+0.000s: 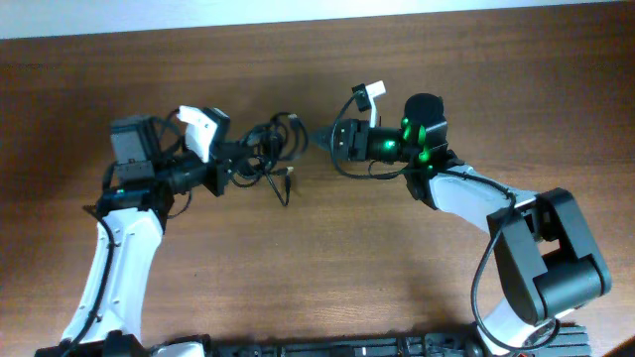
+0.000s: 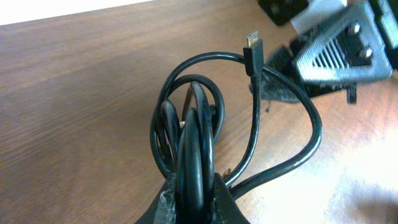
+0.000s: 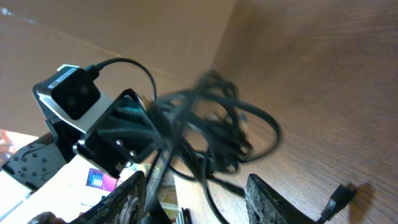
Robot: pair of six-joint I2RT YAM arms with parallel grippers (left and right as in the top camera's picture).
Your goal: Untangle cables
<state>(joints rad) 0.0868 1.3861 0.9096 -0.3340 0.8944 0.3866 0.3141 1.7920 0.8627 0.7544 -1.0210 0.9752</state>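
The cables (image 1: 270, 149) form a black knotted clump in the air above the wooden table, between the two arms. My left gripper (image 1: 243, 164) is shut on several loops of the clump (image 2: 196, 143), which stand up out of its jaws (image 2: 196, 186). One small plug end (image 2: 252, 40) sticks up, and another hangs loose (image 1: 288, 198) in the air. My right gripper (image 1: 319, 139) points left at the clump, just right of it. Its fingers (image 3: 267, 199) stand apart, open, and a blurred strand of the cables (image 3: 211, 124) runs down between them without being pinched.
The brown table (image 1: 327, 278) ends at a far edge along the top of the overhead view. The right arm's base (image 1: 449, 342) stands at the front right and the left arm (image 1: 114, 268) runs down the left side. A white-tagged arm wire (image 1: 369, 94) loops above the right wrist.
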